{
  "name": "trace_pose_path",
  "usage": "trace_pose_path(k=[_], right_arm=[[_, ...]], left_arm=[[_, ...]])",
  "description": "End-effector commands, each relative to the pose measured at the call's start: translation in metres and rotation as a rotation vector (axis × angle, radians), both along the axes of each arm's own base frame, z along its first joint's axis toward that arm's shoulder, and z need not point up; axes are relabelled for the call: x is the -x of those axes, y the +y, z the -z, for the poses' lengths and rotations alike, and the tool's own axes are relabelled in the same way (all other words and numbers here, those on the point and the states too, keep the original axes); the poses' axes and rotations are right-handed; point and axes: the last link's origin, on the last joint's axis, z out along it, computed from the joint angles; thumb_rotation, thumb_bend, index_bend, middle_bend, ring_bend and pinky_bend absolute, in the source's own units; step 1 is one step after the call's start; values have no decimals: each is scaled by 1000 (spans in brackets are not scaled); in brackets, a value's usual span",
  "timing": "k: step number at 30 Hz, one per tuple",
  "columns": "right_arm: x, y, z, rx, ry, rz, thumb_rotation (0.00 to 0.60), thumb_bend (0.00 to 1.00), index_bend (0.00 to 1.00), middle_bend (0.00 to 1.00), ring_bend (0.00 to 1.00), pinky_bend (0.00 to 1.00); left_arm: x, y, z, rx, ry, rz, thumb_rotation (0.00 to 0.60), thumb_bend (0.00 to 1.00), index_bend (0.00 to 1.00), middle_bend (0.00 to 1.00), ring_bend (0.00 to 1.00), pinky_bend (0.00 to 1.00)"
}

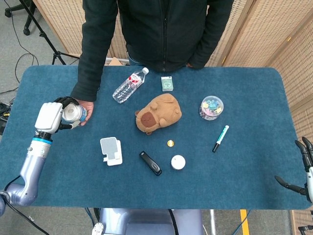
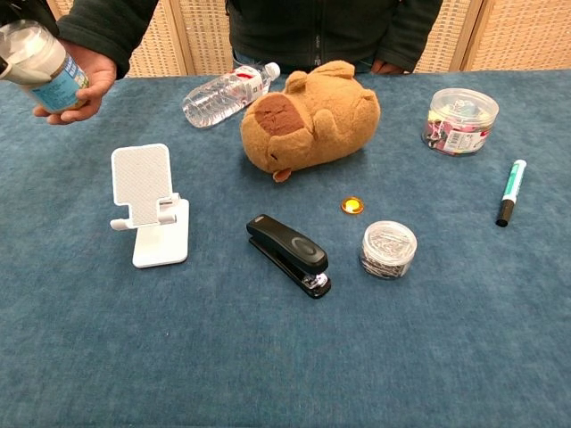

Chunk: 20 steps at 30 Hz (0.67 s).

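We are holding a small jar (image 1: pixel 73 113) with a white lid and a pale blue label in our left hand (image 1: pixel 55 115), at the left edge of the head frame, fingers wrapped around its body. In the chest view the jar (image 2: pixel 46 68) is sitting in the upper left corner, tilted, right against the person's open palm (image 2: pixel 85 82). We judge that we are passing the jar into that palm, so we are aiming to keep the grip firm and the wrist quiet until the person's fingers are closing on it. We are keeping the jar low over the palm, so that it has little way to fall once we loosen. Loosening should be slow and even, fingers spreading together, because the jar is tilted and could roll off toward the blue table (image 1: pixel 244 93). We are also staying clear of the white phone stand (image 1: pixel 111 151), which lies lower and to the right of the jar. Our right hand (image 1: pixel 304 169) is hanging at the lower right edge of the head frame, fingers spread, holding nothing, well apart from everything.
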Motion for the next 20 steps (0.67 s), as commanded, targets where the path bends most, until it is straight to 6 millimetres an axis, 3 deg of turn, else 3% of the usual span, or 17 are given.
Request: trace_pose_path(k=[1, 5, 10, 15, 17, 20], right_arm=[[0, 0, 0, 2, 3, 2, 600, 0, 0, 0, 0, 0], [0, 0, 0, -1, -1, -1, 600, 0, 0, 0, 0, 0], [-2, 1, 0, 0, 0, -5, 600, 0, 0, 0, 0, 0], [-3, 1, 2, -4, 2, -10, 600, 0, 0, 0, 0, 0], [-4, 1, 1, -2, 5, -12, 600, 0, 0, 0, 0, 0], [-3, 1, 2, -4, 9, -9, 600, 0, 0, 0, 0, 0]], left_arm=[[-6, -1, -2, -39, -80, 20, 600, 113, 8, 0, 0, 0], [-7, -12, -24, -89, -158, 61, 600, 9, 0, 0, 0, 0], [5, -45, -58, -160, -207, 80, 600, 0, 0, 0, 0, 0], [41, -94, -74, -201, -223, -12, 600, 0, 0, 0, 0, 0], [65, -117, -75, -232, -193, -96, 600, 0, 0, 0, 0, 0], [84, -134, -72, -223, -128, -162, 600, 0, 0, 0, 0, 0]])
